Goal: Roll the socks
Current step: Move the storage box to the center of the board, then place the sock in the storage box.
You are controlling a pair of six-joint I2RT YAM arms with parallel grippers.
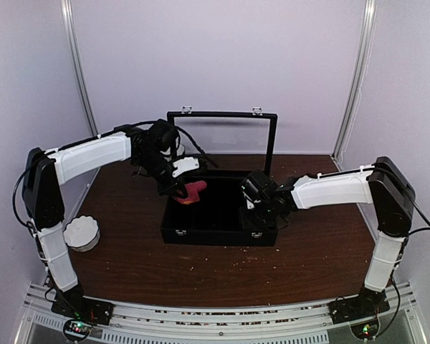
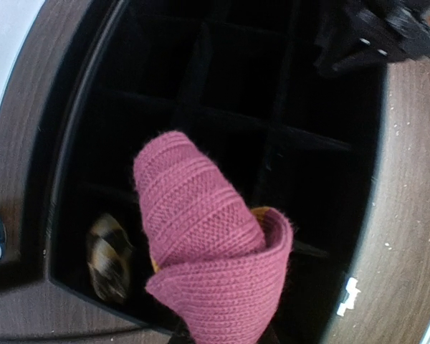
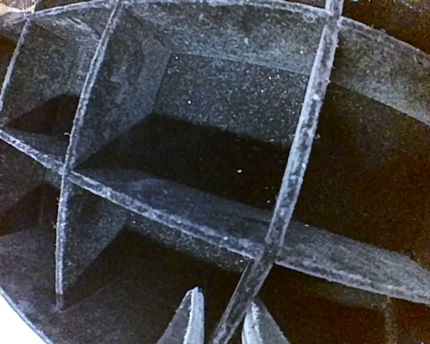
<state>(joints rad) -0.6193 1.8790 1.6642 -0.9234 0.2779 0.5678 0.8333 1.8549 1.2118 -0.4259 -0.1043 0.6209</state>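
Magenta sock roll (image 2: 208, 244) in left pincer (image 1: 180, 189), over box (image 1: 215, 236)

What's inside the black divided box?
One rolled brown argyle sock in a corner cell; other visible cells look bare. The rolled magenta knit sock, held above by the left gripper, hides the cells beneath it.

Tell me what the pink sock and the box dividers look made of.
The pink sock: knit fabric, matte; ribbed stitch rows and fuzzy edges show. The box dividers: thin stiff black sheets, matte, dust-speckled with pale edges; possibly felt-covered card or plastic, cannot tell which.
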